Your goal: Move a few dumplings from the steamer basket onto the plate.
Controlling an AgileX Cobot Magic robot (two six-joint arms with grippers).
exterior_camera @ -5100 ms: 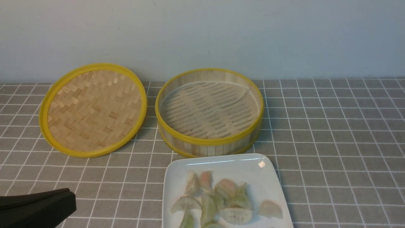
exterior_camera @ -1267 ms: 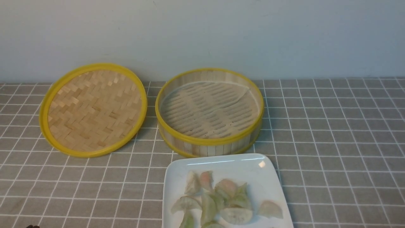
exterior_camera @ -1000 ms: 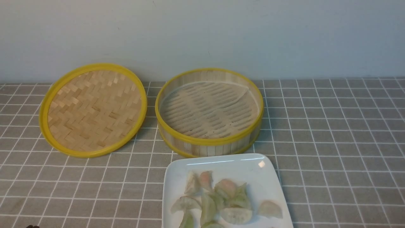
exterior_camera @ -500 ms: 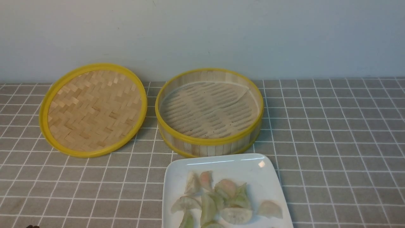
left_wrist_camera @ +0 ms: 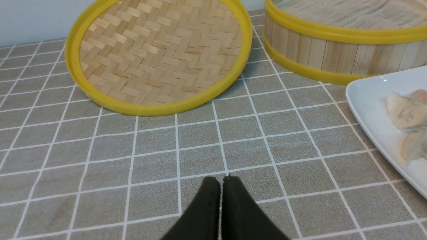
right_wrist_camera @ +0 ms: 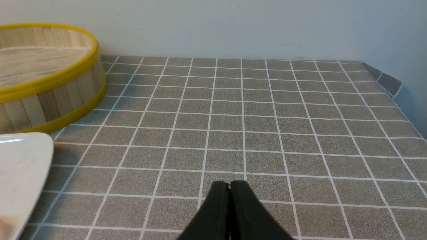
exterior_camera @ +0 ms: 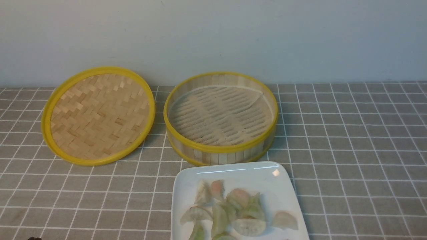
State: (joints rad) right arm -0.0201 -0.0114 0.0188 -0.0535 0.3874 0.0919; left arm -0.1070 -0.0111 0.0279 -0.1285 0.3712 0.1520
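The steamer basket stands at the back middle and holds only its pale liner. It also shows in the left wrist view and the right wrist view. Several dumplings lie piled on the white plate in front of it; two show in the left wrist view on the plate. The plate's corner shows in the right wrist view. My left gripper is shut and empty, low over the cloth left of the plate. My right gripper is shut and empty over the cloth right of the plate.
The flat woven bamboo lid lies left of the basket, also in the left wrist view. A grey checked cloth covers the table. A pale wall stands behind. The table's right edge shows in the right wrist view.
The left gripper has drawn back out of the front view's bottom left since five seconds ago. Nothing has moved over the last second.
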